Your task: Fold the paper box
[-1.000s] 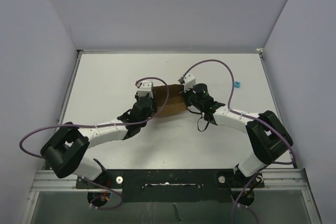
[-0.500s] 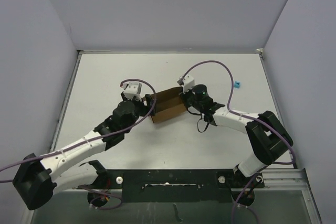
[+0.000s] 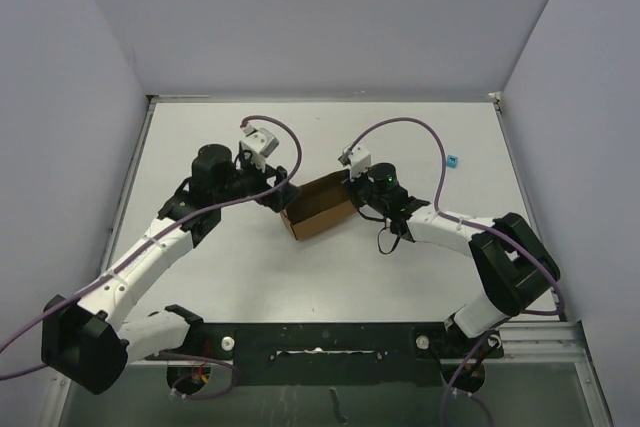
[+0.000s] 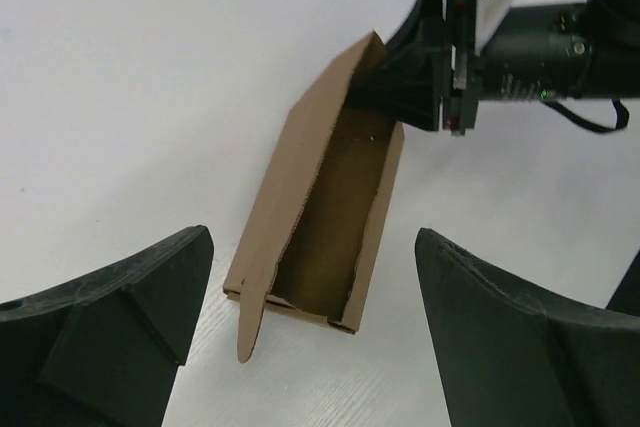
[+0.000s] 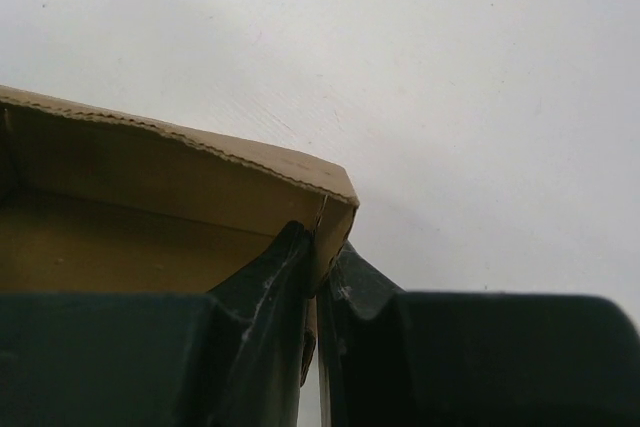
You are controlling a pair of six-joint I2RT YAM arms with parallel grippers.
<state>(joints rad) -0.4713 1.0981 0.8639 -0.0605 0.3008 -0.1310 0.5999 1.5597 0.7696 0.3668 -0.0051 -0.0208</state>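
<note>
Two arms over a white table (image 3: 400, 137), told from left to right.

Left side: stretched long from the near left corner, up and across, elbow low, wrist turned toward the middle. At its tip, the left gripper (image 3: 275, 194), spread wide, fingers (image 4: 120, 317) far apart on either side of one end of the paper box (image 3: 320, 209), holding nothing.

Middle of the table: paper box, plain brown, shaped like a long open tray with thin walls. One long side flap standing taller than the other. One small tab poking out at the end by the left gripper.

Right side: bent at the elbow by the near right corner, forearm low over the table, pointing left. At its tip, the right gripper (image 5: 318, 247), pressed nearly together, pinching the corner wall at the other end of the box.

Far right, well apart: tiny blue cube (image 3: 453, 160).
</note>
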